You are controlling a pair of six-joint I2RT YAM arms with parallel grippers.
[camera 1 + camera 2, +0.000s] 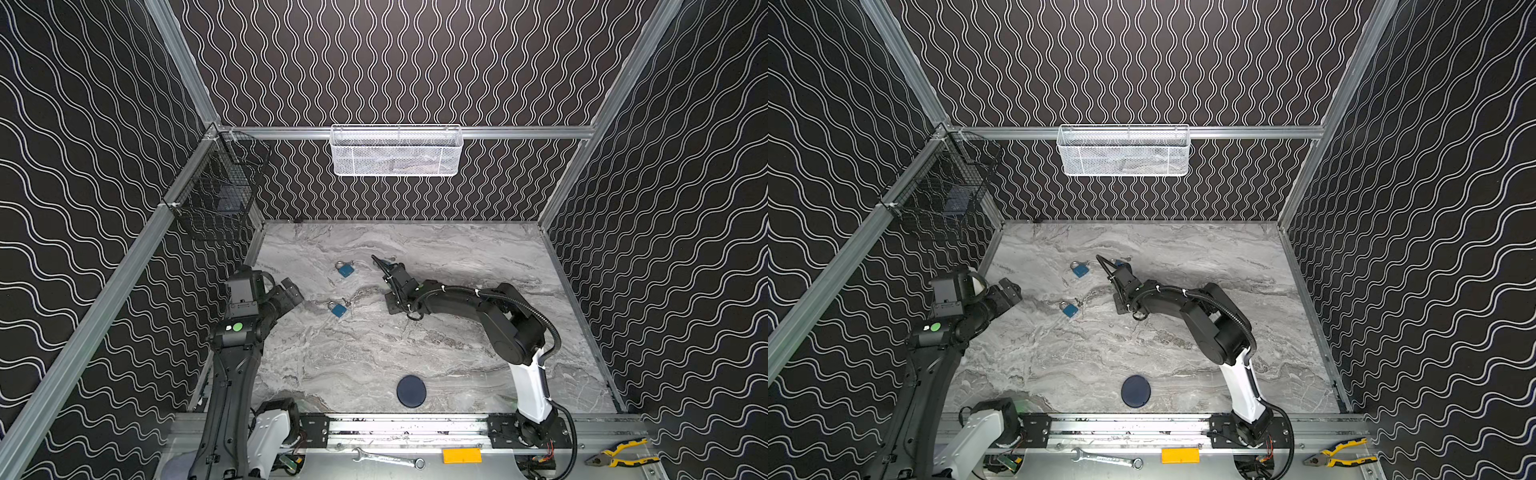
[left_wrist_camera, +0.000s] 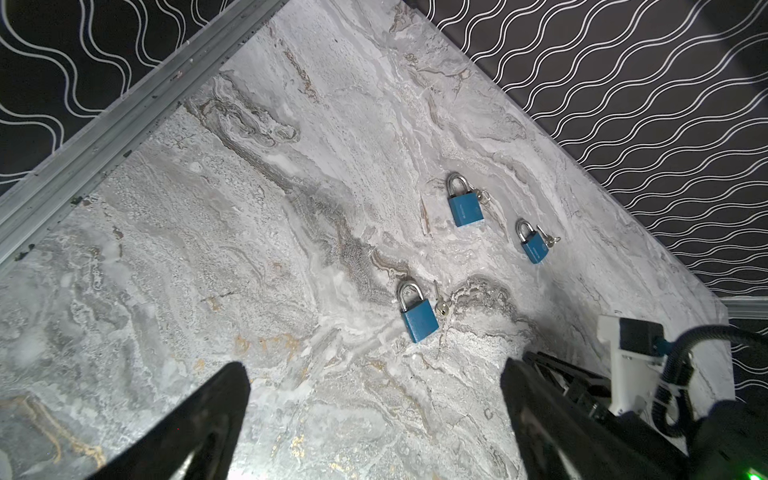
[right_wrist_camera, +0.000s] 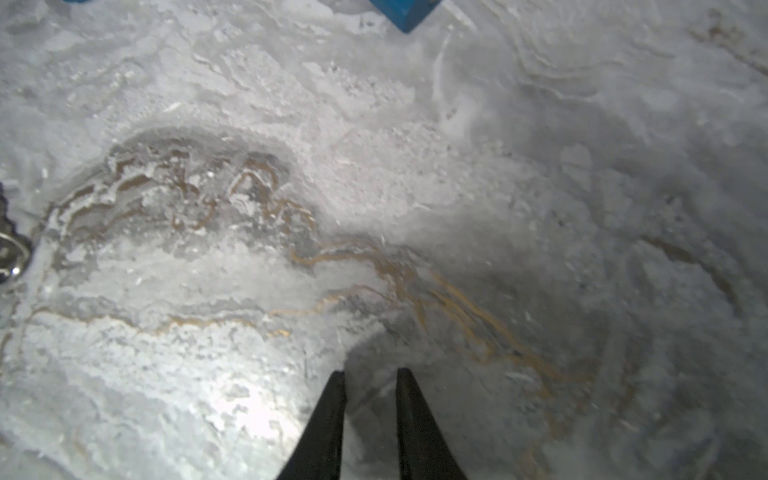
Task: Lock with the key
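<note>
Marble-patterned tabletop (image 1: pixel 374 357) inside a booth with black walls covered in wavy lines. High on the left wall hangs a black wire basket (image 1: pixel 216 187). Below it, my left claw (image 1: pixel 291 292) hovers over the table's left edge, its jaws spread wide and holding nothing.

Just right of it, the nearest blue padlock (image 1: pixel 338 310) lies flat on the table with a small silver key (image 2: pixel 440 302) just beside it. Farther back, a second blue padlock (image 1: pixel 345 270) lies flat with a key ring (image 2: pixel 482 195) at its side.

A white mesh basket (image 1: pixel 395 151) hangs on the back wall. Below it, my right claw (image 1: pixel 377 260) reaches across the table. Its jaws are parted by a narrow gap with nothing between them, and the tips are over bare marble. In both top views it partly hides a third blue padlock (image 2: pixel 534 246), which has keys (image 2: pixel 549 240) beside it.

Nearer the front lies a dark round disc (image 1: pixel 411 390). Along the front ledge sit a wrench (image 1: pixel 388 459), an orange block (image 1: pixel 462 456) and yellow-handled pliers (image 1: pixel 623 453).
</note>
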